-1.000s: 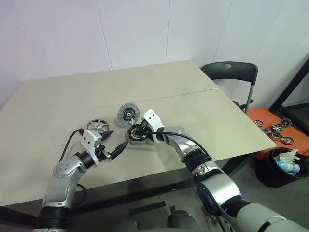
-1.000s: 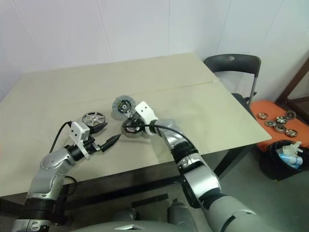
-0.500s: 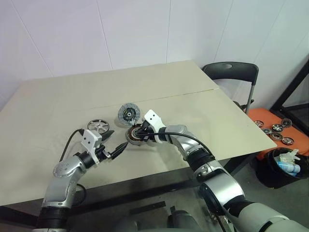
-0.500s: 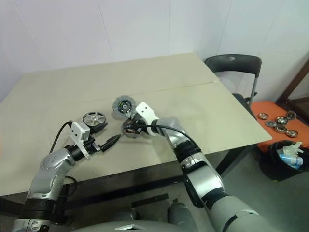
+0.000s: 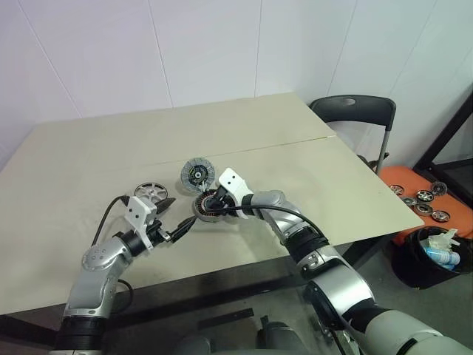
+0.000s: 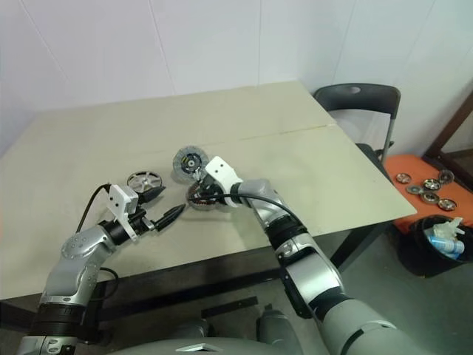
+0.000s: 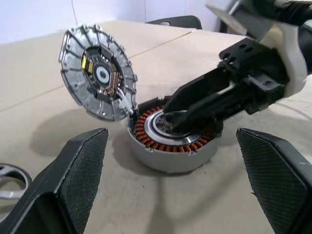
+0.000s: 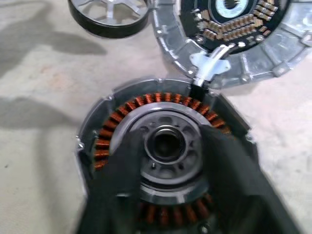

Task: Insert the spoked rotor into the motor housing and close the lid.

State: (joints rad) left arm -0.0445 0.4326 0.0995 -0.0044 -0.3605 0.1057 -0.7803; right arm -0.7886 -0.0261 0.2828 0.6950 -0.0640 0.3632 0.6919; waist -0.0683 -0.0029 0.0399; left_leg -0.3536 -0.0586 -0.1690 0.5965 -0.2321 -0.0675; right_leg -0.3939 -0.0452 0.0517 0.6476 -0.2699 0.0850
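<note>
The spoked rotor [image 5: 150, 192] lies flat on the tabletop [image 5: 310, 170], just beyond the left gripper [image 5: 173, 221], whose fingers are spread and empty. The right gripper [image 8: 168, 168] fingers, parted and holding nothing, straddle the motor housing [image 7: 173, 141] hub; the lid [image 7: 97, 73] stands open.

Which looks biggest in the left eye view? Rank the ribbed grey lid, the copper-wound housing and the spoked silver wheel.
1. Ribbed grey lid and copper-wound round metal housing: alike, no ranking; the right gripper covers part of the housing.
2. Spoked silver wheel: slightly smallest, lying flat.
</note>
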